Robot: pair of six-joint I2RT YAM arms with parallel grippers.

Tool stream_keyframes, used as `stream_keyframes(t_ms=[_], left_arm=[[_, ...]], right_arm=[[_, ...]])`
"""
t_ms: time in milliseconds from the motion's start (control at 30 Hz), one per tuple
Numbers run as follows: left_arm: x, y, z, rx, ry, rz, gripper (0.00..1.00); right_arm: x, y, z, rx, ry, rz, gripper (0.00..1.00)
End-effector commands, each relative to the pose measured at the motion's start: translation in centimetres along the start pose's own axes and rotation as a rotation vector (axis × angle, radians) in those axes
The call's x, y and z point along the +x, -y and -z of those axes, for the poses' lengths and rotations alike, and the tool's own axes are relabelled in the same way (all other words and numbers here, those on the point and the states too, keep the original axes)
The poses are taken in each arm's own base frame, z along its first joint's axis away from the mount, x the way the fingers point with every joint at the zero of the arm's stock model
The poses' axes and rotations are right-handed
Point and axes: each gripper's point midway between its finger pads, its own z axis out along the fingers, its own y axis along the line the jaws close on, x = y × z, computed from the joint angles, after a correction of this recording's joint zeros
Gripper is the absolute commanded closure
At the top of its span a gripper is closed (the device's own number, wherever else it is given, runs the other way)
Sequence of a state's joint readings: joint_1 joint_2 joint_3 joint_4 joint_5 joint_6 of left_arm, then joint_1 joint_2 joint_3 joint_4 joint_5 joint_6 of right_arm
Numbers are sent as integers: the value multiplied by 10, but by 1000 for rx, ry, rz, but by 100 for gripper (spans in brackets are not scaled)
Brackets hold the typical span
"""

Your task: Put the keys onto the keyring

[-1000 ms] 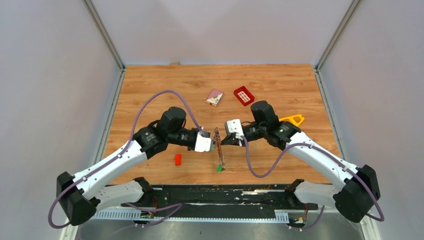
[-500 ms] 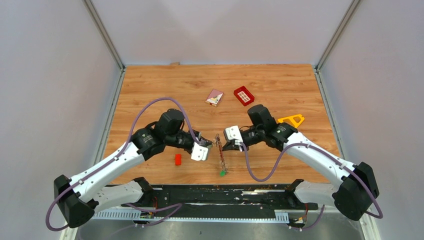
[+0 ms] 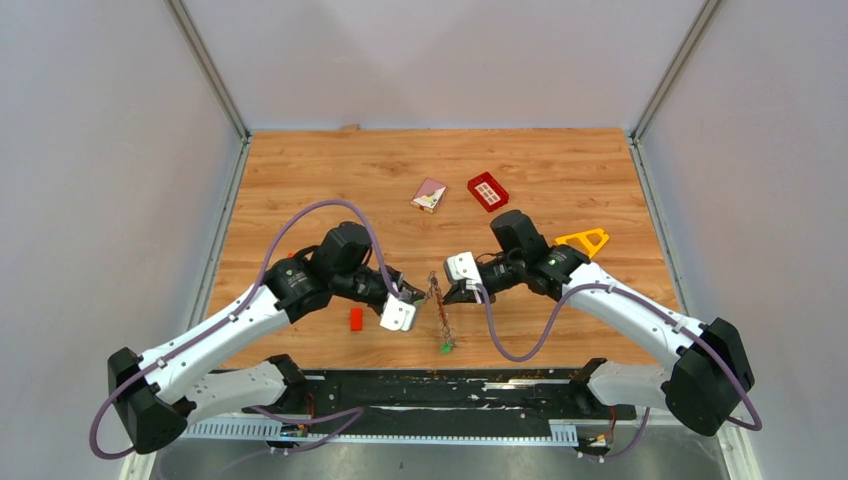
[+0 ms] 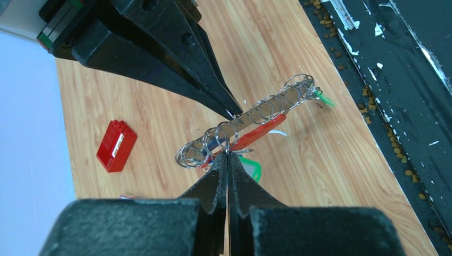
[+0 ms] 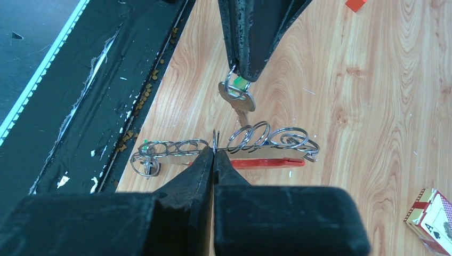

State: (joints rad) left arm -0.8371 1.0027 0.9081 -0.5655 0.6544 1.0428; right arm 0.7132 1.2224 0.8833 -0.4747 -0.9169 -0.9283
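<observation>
**Near the table's front edge: keyring gripped by the right fingers only**

Toward the near middle of the table (image 3: 560, 170), the keyring (image 4: 261, 112) is gripped by the right fingers (image 5: 200, 170), clamped on one loop. The left fingers (image 4: 210, 184) are closed on a small ring carrying a green key (image 5: 238, 101), just beside the chain. A second green key (image 3: 444, 347) hangs at the chain's near end. A red block (image 3: 355, 319) lies close by on the left. A card box (image 3: 429, 194), red tray (image 3: 487, 190) and yellow triangle (image 3: 585, 240) lie behind. Both arms and the chain have been drawn nearer the front edge than a second ago.
</observation>
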Motion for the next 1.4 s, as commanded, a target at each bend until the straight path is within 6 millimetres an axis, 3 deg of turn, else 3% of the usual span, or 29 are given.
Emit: stream_keyframes(t_ms=[0, 333, 700, 1367], left_arm=[[-10, -1, -5, 9, 40, -28, 100], [-8, -3, -20, 31, 25, -40, 100], [-2, -11, -18, -6, -16, -61, 100], [-5, 3, -27, 58, 38, -53, 100]], right_arm=[[-22, 2, -1, -20, 68, 45, 100], [-25, 0, -1, -36, 82, 37, 100], [-22, -4, -3, -58, 80, 26, 100], [-29, 0, -1, -47, 94, 15, 100]])
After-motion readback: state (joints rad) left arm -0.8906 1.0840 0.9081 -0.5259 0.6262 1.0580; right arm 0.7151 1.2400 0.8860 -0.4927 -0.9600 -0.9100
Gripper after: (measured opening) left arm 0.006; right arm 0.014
